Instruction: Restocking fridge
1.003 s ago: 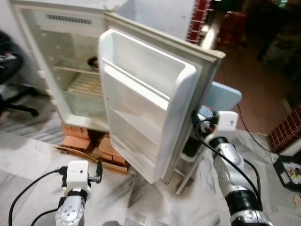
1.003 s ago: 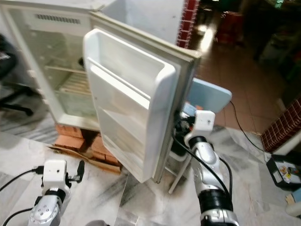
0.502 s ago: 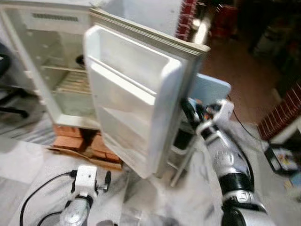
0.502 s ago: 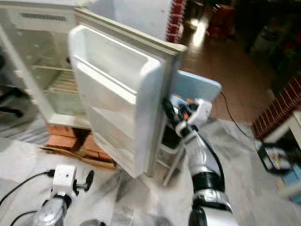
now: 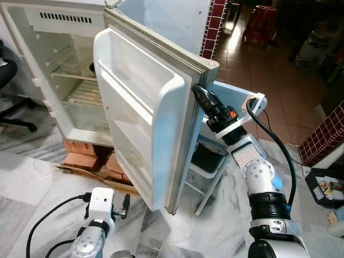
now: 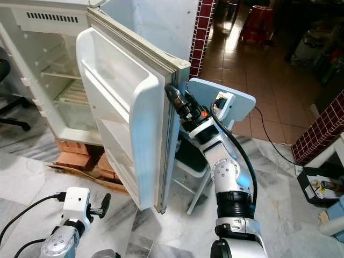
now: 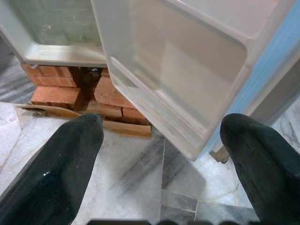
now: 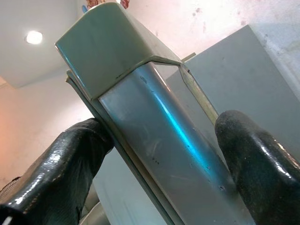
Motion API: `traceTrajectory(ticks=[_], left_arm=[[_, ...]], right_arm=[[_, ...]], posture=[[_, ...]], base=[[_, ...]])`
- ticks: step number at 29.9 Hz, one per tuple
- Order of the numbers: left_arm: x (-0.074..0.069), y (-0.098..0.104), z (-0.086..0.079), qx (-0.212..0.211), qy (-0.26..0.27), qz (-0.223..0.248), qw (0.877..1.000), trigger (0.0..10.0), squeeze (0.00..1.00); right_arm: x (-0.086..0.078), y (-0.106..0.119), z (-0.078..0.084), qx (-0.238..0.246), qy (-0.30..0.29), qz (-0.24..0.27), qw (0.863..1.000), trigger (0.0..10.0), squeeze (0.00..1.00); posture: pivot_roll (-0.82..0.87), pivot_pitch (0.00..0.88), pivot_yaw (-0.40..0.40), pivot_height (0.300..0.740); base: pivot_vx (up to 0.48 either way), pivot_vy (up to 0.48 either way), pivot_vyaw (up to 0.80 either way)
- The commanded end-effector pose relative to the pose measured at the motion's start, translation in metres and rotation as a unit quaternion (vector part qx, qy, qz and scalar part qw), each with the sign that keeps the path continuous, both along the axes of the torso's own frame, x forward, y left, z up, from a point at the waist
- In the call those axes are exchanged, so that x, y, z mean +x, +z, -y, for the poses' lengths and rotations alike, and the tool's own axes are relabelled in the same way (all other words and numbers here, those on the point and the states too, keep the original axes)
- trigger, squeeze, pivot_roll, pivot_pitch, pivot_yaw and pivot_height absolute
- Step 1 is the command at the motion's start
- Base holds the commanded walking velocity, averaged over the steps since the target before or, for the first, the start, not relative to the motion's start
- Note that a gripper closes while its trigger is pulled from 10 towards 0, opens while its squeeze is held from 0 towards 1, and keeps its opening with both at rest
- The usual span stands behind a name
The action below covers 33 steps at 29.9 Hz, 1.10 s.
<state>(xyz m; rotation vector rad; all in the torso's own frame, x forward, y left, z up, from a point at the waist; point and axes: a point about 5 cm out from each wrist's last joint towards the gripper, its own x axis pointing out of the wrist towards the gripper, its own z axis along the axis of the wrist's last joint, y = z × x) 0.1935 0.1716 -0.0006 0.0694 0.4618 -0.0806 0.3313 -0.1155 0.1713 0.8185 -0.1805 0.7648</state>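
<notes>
The white fridge [image 5: 37,80] stands open with wire shelves inside, a dark round item on the upper one. Its door [image 5: 145,113] is swung out towards me, its inner racks empty. My right gripper [image 5: 200,95] is raised behind the door's free edge, close under its top corner. In the right wrist view, the open right gripper [image 8: 159,136] has a black finger on each side of the door edge [image 8: 154,117]. My left gripper [image 5: 127,202] hangs low over the marble floor. In the left wrist view, the left gripper [image 7: 161,122] is open, holds nothing, and points at the door's bottom corner.
Red bricks [image 5: 86,156] prop up the fridge. A light blue chair [image 6: 236,105] stands right behind the door. A black office chair [image 5: 13,107] is at the left. A brick pillar [image 5: 322,142] and a box [image 5: 328,188] are at the right.
My right gripper has climbed from about halfway up the door's free edge to near its top corner. The door now looks more edge-on. The view has shifted as well.
</notes>
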Motion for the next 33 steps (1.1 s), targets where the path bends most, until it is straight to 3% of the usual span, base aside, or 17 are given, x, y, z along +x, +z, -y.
traceTrajectory(ticks=[1, 14, 15, 16, 17, 18, 19, 23, 29, 33], left_arm=[[-0.002, -0.001, 0.0, 0.001, -0.003, -0.005, 1.0, 10.0, 0.0], [-0.002, -0.001, 0.0, 0.001, -0.003, -0.005, 1.0, 10.0, 0.0], [-0.002, -0.001, 0.0, 0.001, -0.001, -0.006, 1.0, 10.0, 0.0], [-0.002, -0.001, 0.0, 0.001, -0.001, -0.006, 1.0, 10.0, 0.0], [-0.025, -0.017, -0.021, 0.011, 0.033, -0.032, 0.999, 10.0, 0.0], [-0.032, -0.022, -0.027, 0.014, 0.041, -0.04, 0.998, 10.0, 0.0], [-0.035, -0.025, -0.03, 0.016, 0.045, -0.044, 0.998, 10.0, 0.0], [-0.036, -0.039, -0.033, 0.016, 0.044, -0.063, 0.997, 10.0, 0.0], [-0.039, -0.048, -0.036, 0.016, 0.044, -0.076, 0.996, 10.0, 0.0], [-0.04, -0.055, -0.038, 0.015, 0.045, -0.079, 0.996, 10.0, 0.0]], right_arm=[[0.001, 0.01, -0.002, 0.006, 0.005, 0.019, 1.0, 10.0, 0.0], [0.001, 0.01, -0.002, 0.006, 0.005, 0.019, 1.0, 10.0, 0.0], [-0.009, 0.023, -0.006, 0.039, 0.057, 0.037, 0.997, 10.0, 0.0], [-0.009, 0.023, -0.006, 0.039, 0.057, 0.037, 0.997, 10.0, 0.0], [-0.038, -0.049, 0.008, -0.196, 0.109, -0.007, 0.974, 10.0, 0.0], [-0.049, -0.072, 0.015, -0.266, 0.122, -0.026, 0.956, 10.0, 0.0], [-0.054, -0.084, 0.02, -0.304, 0.127, -0.036, 0.944, 10.0, 0.0], [-0.056, -0.082, 0.02, -0.286, 0.129, -0.037, 0.949, 10.0, 0.0], [-0.074, -0.08, 0.019, -0.258, 0.207, -0.032, 0.943, 10.0, 0.0], [-0.078, -0.092, 0.021, -0.305, 0.215, -0.031, 0.927, 10.0, 0.0]], posture=[[0.11, 0.0, -0.077, 0.74], [0.11, 0.0, -0.077, 0.74], [0.11, 0.0, -0.077, 0.74], [0.11, 0.0, -0.077, 0.74], [0.14, 0.0, -0.093, 0.74], [0.14, 0.0, -0.093, 0.74], [0.14, 0.0, -0.093, 0.74], [0.14, 0.0, -0.09, 0.74], [0.14, 0.0, -0.09, 0.74], [0.14, 0.0, -0.092, 0.74]], base=[[0.0, 0.0, 0.0], [0.0, 0.0, 0.0], [0.0, 0.0, 0.0], [0.0, 0.0, 0.0], [0.0, 0.0, 0.0], [0.0, 0.0, 0.0], [0.0, 0.0, 0.0], [0.0, 0.0, 0.0], [0.0, 0.0, 0.0], [0.0, 0.0, 0.0]])
